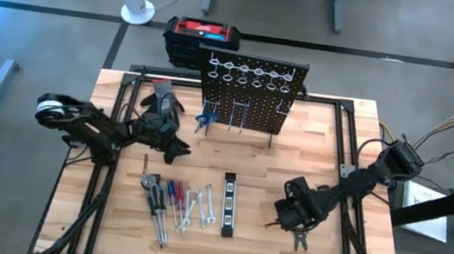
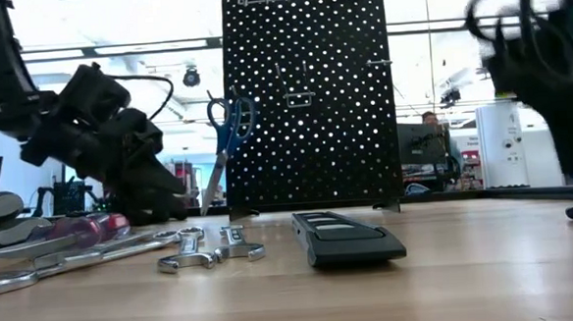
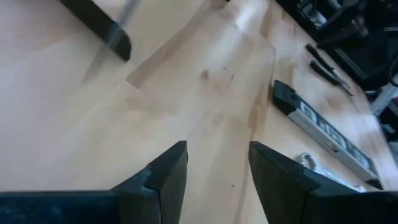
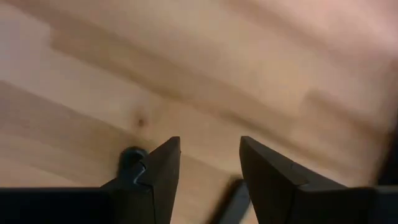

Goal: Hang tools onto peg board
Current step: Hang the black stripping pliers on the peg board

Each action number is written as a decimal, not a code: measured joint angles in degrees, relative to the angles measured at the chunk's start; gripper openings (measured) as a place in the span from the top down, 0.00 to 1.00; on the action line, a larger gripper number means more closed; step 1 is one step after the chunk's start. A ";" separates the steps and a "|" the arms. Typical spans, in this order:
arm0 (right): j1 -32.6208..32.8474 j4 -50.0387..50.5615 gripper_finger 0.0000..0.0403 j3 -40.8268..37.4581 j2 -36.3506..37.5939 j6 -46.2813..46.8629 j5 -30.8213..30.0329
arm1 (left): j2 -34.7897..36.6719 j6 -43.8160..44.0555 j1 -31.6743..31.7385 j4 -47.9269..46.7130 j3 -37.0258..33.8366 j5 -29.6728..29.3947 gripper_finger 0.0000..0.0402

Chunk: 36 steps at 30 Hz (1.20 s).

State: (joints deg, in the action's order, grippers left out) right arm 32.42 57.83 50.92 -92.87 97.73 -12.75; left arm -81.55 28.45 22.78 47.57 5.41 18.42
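on the peg board (image 1: 253, 91): blue-handled scissors (image 1: 202, 121) hung. on the table: screwdrivers (image 1: 173, 192), wrenches (image 1: 199, 209), level bar (image 1: 228, 203), pliers (image 1: 298, 236) left. left gripper (image 3: 217, 169) spread, empty; right gripper (image 4: 210, 163) spread over pliers.

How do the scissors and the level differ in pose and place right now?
The scissors hang upright at the peg board's left edge, blue handles up in the low view; the level lies flat on the table, out in front of the board. The scissors are off the table; the level has not been hung. Neither hand touches either one.
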 joint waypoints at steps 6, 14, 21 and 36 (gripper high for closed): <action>0.03 -17.46 0.60 -8.34 1.88 0.93 3.86 | 1.25 1.68 -4.69 0.46 -0.52 -1.40 0.60; 2.31 -4.79 0.58 -3.35 5.46 4.03 4.18 | 2.68 4.06 -10.32 1.55 -0.13 -1.63 0.60; 9.32 -3.32 0.58 -0.73 7.97 8.76 4.37 | 3.95 4.10 -21.25 2.79 0.19 -8.90 0.61; 12.83 -8.86 0.56 -8.57 3.58 17.43 7.17 | 3.60 5.57 -33.57 2.91 1.68 -20.12 0.61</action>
State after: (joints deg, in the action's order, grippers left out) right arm 45.25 48.98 42.35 -89.30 115.16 -5.58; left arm -77.95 34.02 -10.79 50.48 7.09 -1.70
